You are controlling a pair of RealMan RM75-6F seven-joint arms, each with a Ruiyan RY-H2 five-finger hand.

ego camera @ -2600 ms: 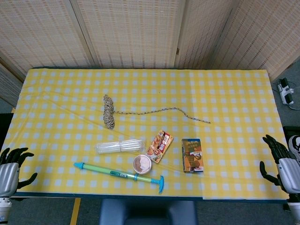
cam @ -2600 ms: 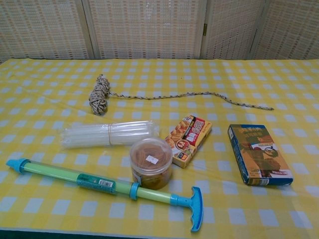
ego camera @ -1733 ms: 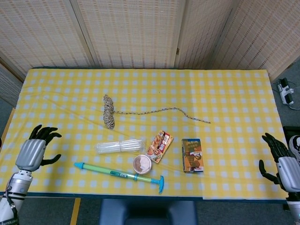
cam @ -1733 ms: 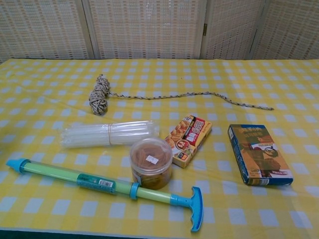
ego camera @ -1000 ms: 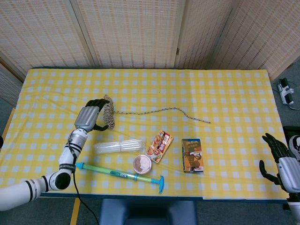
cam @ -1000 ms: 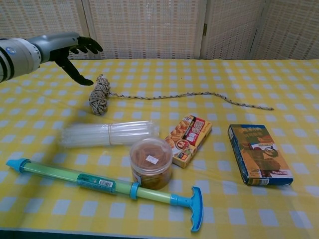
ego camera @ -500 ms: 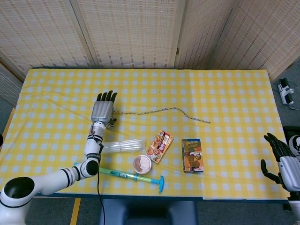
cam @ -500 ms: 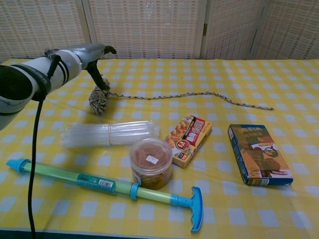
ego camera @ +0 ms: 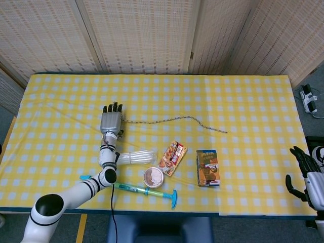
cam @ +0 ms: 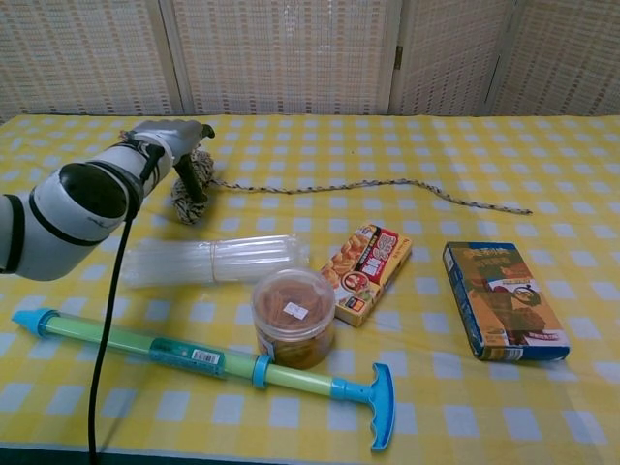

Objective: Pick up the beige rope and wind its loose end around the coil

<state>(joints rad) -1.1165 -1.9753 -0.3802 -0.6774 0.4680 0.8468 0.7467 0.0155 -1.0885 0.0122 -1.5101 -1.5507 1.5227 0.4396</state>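
The beige rope coil lies on the yellow checked cloth at mid-left. Its loose tail trails right across the table and ends well right of the middle. My left hand lies over the coil with fingers stretched out away from me, hiding most of it in the head view. In the chest view the left hand hovers just over the coil's top, its thumb reaching down across the strands. I cannot see a closed grip. My right hand hangs off the table's right front corner, fingers spread, holding nothing.
A bundle of clear tubes lies just in front of the coil. Beyond it are a red snack box, a round lidded jar, a blue-green box and a long green-and-blue pump along the front edge.
My left arm swung in from the front left table edge to the rope coil, and the hand now sits slightly nearer over it. The right hand drifted a little to the right.
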